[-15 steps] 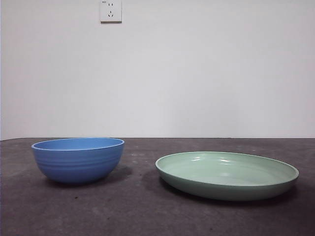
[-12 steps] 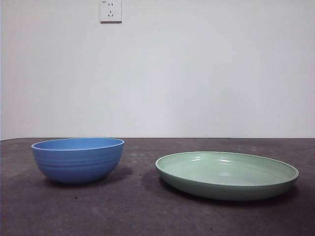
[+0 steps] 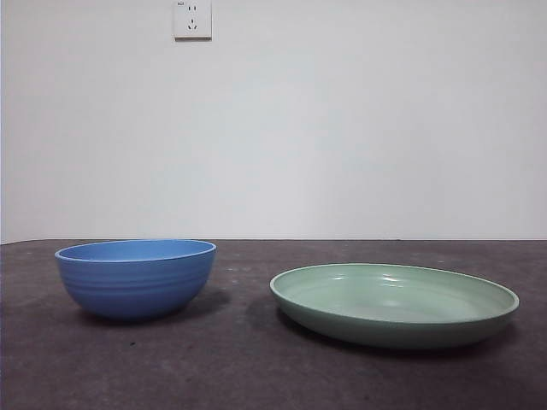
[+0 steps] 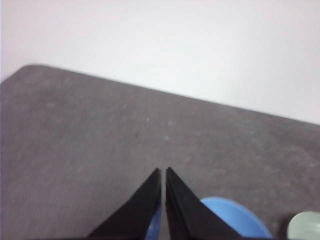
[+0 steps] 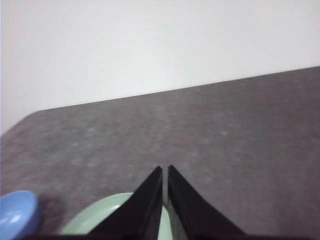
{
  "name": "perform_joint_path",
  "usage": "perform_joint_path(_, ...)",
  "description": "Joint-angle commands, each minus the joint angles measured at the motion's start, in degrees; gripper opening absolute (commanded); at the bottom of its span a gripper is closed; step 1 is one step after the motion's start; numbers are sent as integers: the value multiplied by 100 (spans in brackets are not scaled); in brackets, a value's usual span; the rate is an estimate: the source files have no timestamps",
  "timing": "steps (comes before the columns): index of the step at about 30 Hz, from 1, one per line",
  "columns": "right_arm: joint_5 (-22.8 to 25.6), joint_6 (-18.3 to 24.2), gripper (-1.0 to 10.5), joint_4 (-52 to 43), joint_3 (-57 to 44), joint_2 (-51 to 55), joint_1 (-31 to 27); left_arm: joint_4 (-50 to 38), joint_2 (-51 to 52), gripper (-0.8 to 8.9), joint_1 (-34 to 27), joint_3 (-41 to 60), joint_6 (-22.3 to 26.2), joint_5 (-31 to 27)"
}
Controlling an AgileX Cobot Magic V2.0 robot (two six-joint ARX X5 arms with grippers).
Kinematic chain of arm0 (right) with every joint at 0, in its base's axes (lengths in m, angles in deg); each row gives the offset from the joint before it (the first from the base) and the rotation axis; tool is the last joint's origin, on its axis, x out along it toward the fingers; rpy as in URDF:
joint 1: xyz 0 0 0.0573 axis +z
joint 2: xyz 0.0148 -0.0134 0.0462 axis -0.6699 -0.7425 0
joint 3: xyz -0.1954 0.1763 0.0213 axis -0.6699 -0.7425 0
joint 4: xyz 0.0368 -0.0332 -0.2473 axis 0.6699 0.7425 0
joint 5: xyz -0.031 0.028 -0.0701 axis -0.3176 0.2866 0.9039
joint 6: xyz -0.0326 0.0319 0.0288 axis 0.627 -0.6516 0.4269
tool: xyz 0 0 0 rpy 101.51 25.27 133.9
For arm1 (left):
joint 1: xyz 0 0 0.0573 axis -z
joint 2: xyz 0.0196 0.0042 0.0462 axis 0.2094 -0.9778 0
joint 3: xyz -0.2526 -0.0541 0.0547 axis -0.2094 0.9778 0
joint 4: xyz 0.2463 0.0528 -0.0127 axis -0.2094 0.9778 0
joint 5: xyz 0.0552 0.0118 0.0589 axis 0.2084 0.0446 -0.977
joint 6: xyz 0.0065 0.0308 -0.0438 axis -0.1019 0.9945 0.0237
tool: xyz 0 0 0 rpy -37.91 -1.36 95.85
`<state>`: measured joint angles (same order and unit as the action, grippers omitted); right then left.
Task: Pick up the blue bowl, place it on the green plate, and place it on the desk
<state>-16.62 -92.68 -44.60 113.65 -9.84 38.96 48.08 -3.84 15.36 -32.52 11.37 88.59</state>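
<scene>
1. Table (image 3: 239,367) first: dark grey-brown, matte, with pale speckles, running back to a plain white wall (image 3: 342,128).
2. High on that wall sits a white socket (image 3: 192,19); no writing or brand can be read anywhere.
3. The bowl (image 3: 135,278) stands upright on the table, mouth up, faint ridges around its wall. Being round, it has no long axis.
4. The plate (image 3: 395,303) lies flat just beside it, apart, with bare table between them.
5. The left tool (image 4: 163,172) hangs above the bowl's edge, jaws nearly together, holding nothing.
6. The right tool (image 5: 165,171) hangs above the plate, jaws likewise almost closed and empty.
</scene>
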Motion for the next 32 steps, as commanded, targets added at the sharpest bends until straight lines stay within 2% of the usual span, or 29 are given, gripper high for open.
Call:
perform_joint_path(1, -293, -46, 14, 74, 437, -452, -4, -63, -459, 16, 13, -579, -15, 186)
perform_joint_path(7, -1220, -11, 14, 457, 1283, -1467, -4, 94, -1528, 16, 13, -1620, -13, 1012)
perform_joint_path(12, -1943, 55, 14, 1038, 1952, -2288, -4, 772, -2439, 16, 13, -2343, 42, 1947)
perform_joint_path(17, -2446, 332, 14, 1663, 2417, -2894, -4, 1373, -3187, 19, 13, -2706, 273, 2889)
perform_joint_path(20, -2503, 516, 14, 1902, 2490, -3106, -4, 1585, -3484, 19, 15, -2710, 354, 3246)
perform_joint_path(25, -2446, 990, 15, 2264, 2490, -3274, -4, 1860, -3818, 24, 17, -2710, 518, 3250)
perform_joint_path(32, -2448, 1060, 16, 2293, 2490, -3265, -4, 1886, -3888, 33, 17, -2710, 533, 3250)
